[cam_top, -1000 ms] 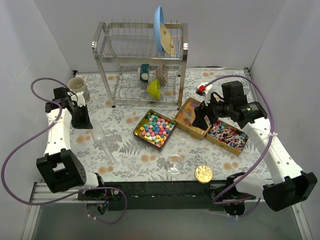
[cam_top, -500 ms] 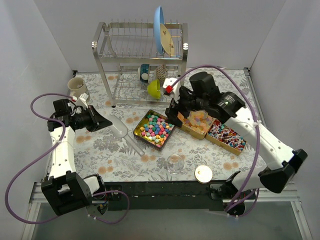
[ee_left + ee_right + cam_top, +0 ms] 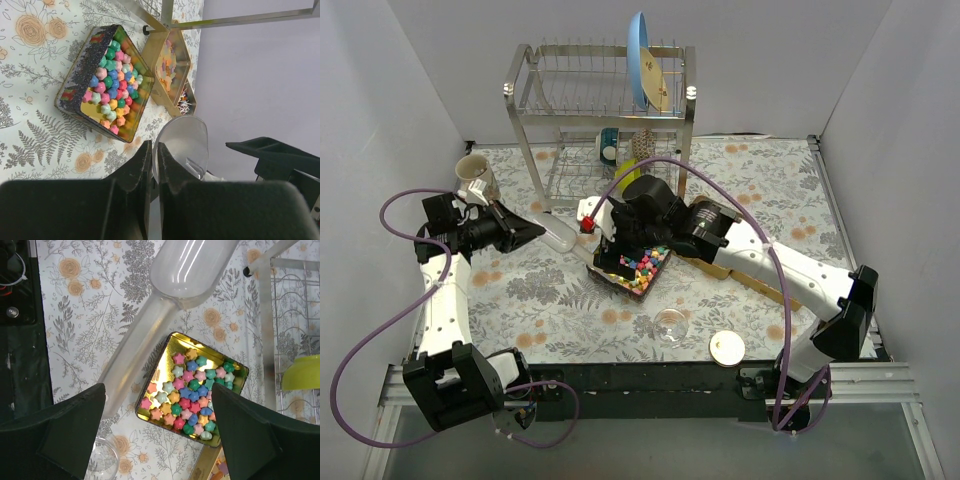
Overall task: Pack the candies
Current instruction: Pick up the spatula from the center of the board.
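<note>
The multicoloured star candies [image 3: 640,265] fill a gold tin [image 3: 235,371], also in the left wrist view [image 3: 112,85]. My right gripper [image 3: 620,248] hovers open right above this tin, one finger to each side of it [image 3: 157,400], holding nothing. My left gripper [image 3: 518,230] is shut on a clear plastic scoop [image 3: 560,238] and holds it left of the tin; the scoop's rim sits between the fingers [image 3: 180,145]. The scoop [image 3: 170,295] lies across the right wrist view. Orange-yellow candies [image 3: 169,67] and wrapped candies [image 3: 185,102] sit in two further tins.
A small glass bowl [image 3: 670,325] and a round gold lid [image 3: 726,347] sit near the front edge. A metal dish rack [image 3: 600,120] with a yellow-green bowl [image 3: 300,372] stands at the back. A mug [image 3: 475,175] is at the back left.
My left gripper took the scoop off the table and carried it toward the tin. My right arm swung left from the right-hand tins to above the multicoloured tin.
</note>
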{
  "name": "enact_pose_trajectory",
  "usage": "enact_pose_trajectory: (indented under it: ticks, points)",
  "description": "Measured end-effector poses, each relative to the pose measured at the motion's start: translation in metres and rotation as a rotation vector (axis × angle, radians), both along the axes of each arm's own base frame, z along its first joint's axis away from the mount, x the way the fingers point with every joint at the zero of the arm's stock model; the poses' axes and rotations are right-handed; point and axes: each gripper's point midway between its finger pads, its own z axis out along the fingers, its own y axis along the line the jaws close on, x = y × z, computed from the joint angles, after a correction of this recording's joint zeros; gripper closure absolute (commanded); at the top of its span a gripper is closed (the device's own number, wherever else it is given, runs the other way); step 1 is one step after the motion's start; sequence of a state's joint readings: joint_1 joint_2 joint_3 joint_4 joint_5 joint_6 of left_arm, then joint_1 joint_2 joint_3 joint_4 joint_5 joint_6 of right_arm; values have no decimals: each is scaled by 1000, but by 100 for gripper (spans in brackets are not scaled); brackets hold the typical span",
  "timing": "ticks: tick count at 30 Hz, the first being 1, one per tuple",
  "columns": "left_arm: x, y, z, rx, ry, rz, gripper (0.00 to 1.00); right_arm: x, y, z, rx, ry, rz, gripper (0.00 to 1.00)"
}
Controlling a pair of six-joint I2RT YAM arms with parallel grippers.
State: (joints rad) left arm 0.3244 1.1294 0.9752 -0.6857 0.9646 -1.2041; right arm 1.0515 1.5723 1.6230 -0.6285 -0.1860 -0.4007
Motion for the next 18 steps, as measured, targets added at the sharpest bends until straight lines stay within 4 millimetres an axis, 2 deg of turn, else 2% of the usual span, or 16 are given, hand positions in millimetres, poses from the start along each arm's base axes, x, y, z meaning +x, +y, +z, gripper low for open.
enact_pose_trajectory:
  ticks: [4, 9, 13, 18]
  points:
    - [2, 0, 3, -20, 9, 12, 100, -3, 11, 2, 8, -35, -3, 8]
    - [4, -1, 6, -41, 15, 24, 100, 8, 21, -6, -1, -68, -61, 13]
    - [4, -1, 8, -57, 26, 32, 100, 18, 24, -14, -17, -77, -111, 21]
    - [5, -2, 9, -78, 41, 36, 100, 22, 29, -14, -18, -99, -133, 31]
